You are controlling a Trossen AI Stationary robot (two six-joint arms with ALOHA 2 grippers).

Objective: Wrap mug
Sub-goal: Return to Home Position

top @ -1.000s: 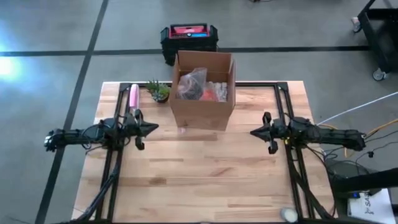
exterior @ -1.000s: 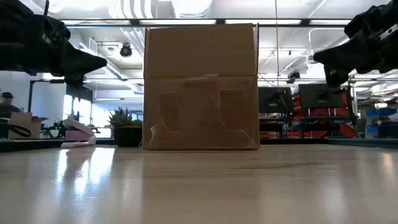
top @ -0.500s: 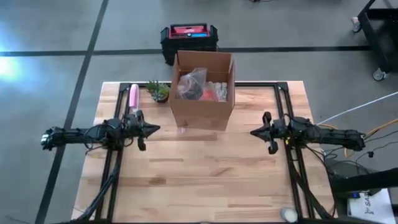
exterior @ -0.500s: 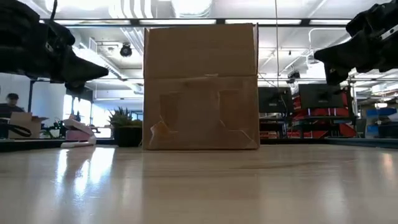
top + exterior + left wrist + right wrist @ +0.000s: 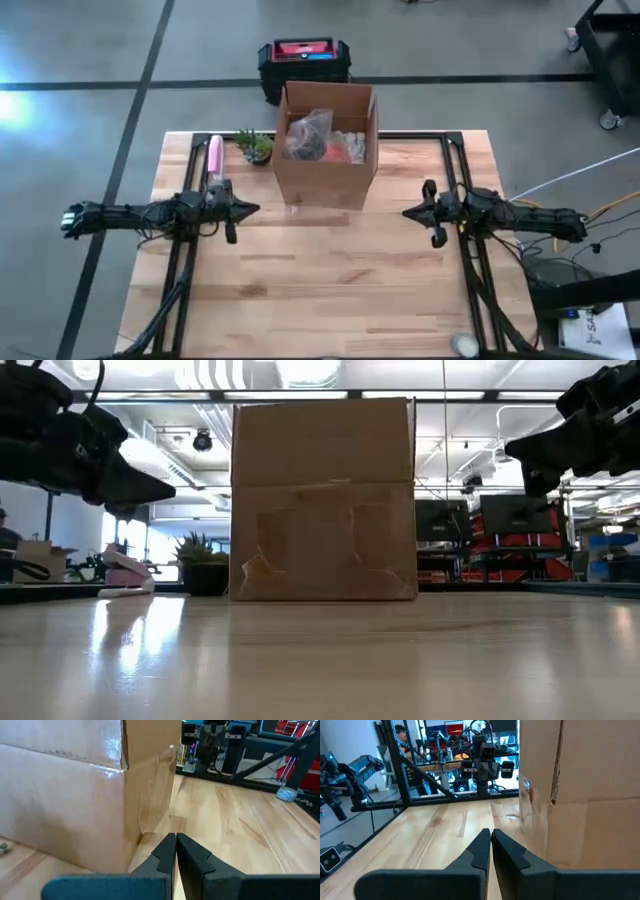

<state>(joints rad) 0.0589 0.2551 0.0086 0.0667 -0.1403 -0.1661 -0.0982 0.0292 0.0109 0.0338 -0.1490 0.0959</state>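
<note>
Both grippers hang above the middle of the wooden table [image 5: 330, 290], well apart and pointing at each other. The left gripper [image 5: 250, 209] is just off the box's near left corner, and the right gripper [image 5: 407, 212] is out to the box's right. Only the wrist views settle the fingers: the left pair [image 5: 162, 855] and the right pair [image 5: 477, 847] are each pressed tip to tip, holding nothing and touching nothing.

Beyond them the cardboard box [image 5: 325, 185] stands at the table's far edge, open at the top. The low view shows just its plain front wall. The high view alone looks inside — two bubble-wrapped bundles lie side by side, a dark bundle [image 5: 308, 133] on the left and an orange-tinged bundle [image 5: 345, 148] on the right.

Left of the box sit a small potted plant [image 5: 256, 146] and a pink object [image 5: 214, 155]. Farther off, on the floor, is a black-and-red case [image 5: 304, 60].
</note>
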